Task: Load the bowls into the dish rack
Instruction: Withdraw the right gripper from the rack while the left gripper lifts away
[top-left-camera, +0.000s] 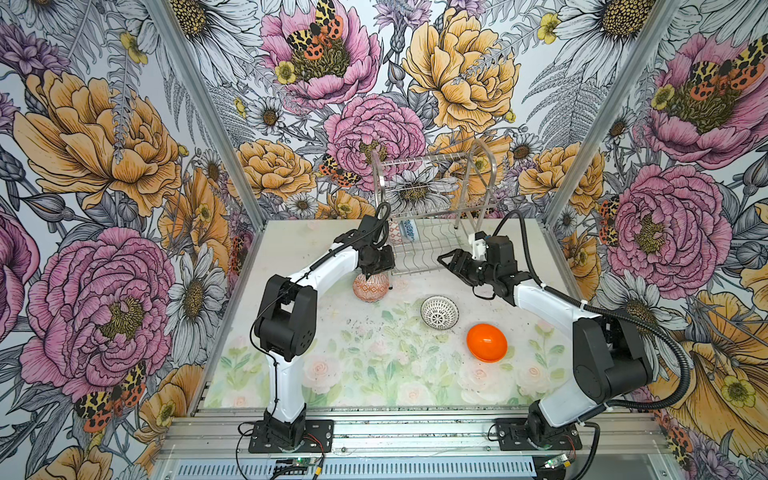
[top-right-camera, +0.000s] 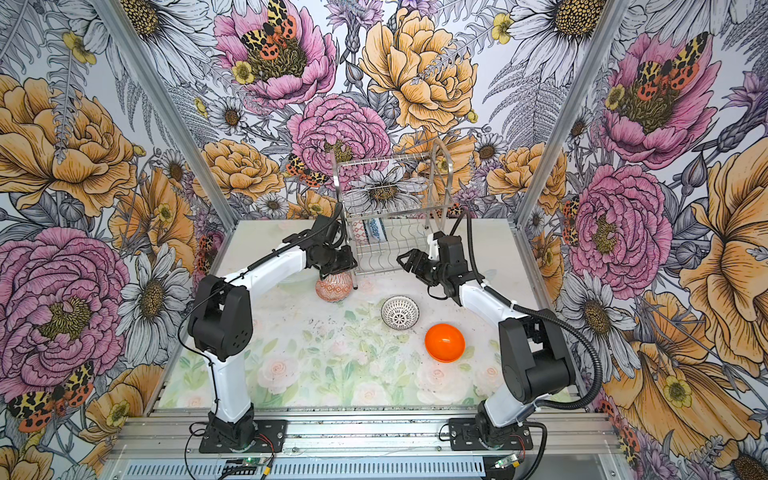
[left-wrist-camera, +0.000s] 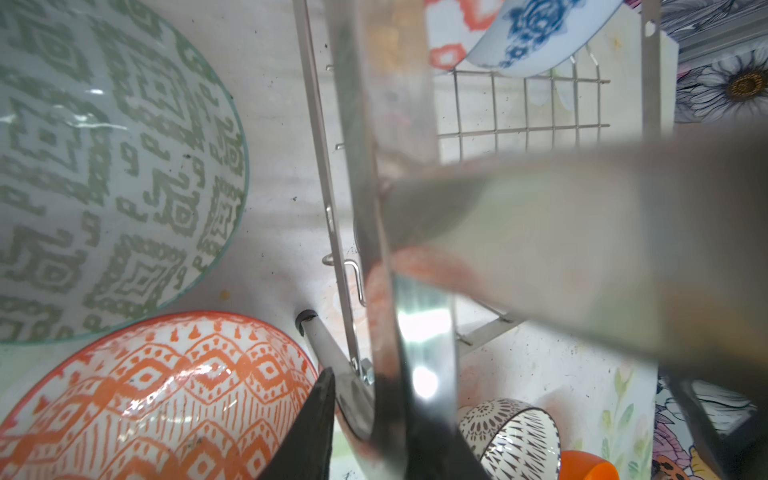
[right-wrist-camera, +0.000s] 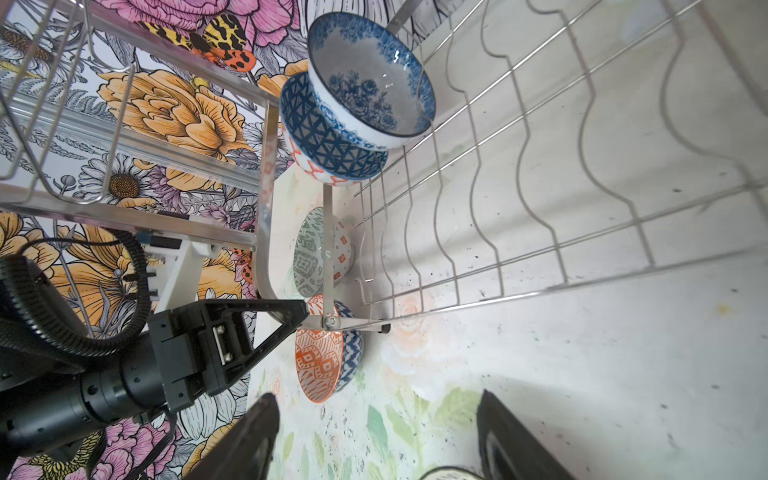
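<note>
The steel dish rack stands at the back. Two blue bowls, one floral and one lattice, stand in its lower tier at the left end. On the table lie the orange-white bowl, the grey-green bowl, the black-and-white lattice bowl and the plain orange bowl. My left gripper sits at the rack's front left corner above the orange-white bowl, steel frame between its fingers; whether it grips is unclear. My right gripper is open and empty before the rack.
The rack's lower tier has bare wavy wire slots to the right of the blue bowls, and its upper tier holds nothing. The grey-green bowl is hidden under the left arm in both top views. Patterned walls close in the table on three sides.
</note>
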